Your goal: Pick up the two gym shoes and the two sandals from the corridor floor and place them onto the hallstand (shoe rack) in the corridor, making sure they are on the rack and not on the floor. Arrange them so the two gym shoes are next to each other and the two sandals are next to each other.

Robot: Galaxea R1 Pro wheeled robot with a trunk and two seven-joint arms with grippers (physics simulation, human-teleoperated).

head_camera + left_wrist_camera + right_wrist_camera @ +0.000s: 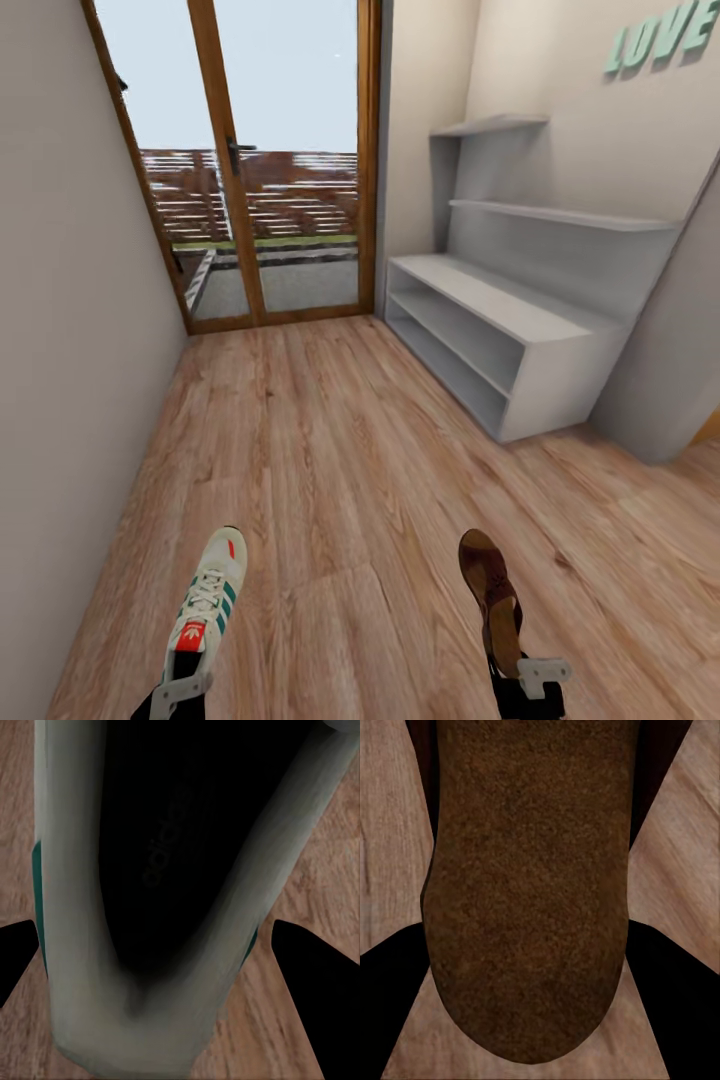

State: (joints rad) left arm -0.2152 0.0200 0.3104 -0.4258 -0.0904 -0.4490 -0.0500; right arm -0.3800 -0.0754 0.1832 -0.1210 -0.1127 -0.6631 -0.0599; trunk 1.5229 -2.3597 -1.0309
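**Shoe and sandal held at the near end of the corridor**

In the head view a white lace-up gym shoe with green side stripes and a red tongue label (206, 606) stood at the lower left of the frame, toe pointing up the picture, its heel caught in the left gripper (180, 692). The left wrist view looked into the shoe's dark opening (172, 862), with the cream collar running down between the two black fingers (315, 975), which were closed against its heel from either side.

At the lower right of the head view a dark brown leather sandal with a tan footbed (492, 596) was held likewise by its heel in the right gripper (530, 678). The right wrist view showed its rough brown footbed (529, 892) lying between the black fingers (671, 982), which pressed on its edges.

Under both lay the light brown wood-plank corridor floor (340, 450), running up the middle of the frame. The pale grey hallstand (510, 340) stood well apart from both items, at the centre right against the wall, with a broad low top, two open slots below and two staggered shelves above. Nothing lay on the planks between the held footwear and the rack.

A wood-framed glass door (255, 160) closed the corridor at the upper left, and pale green letters (660, 40) hung on the wall at the upper right.
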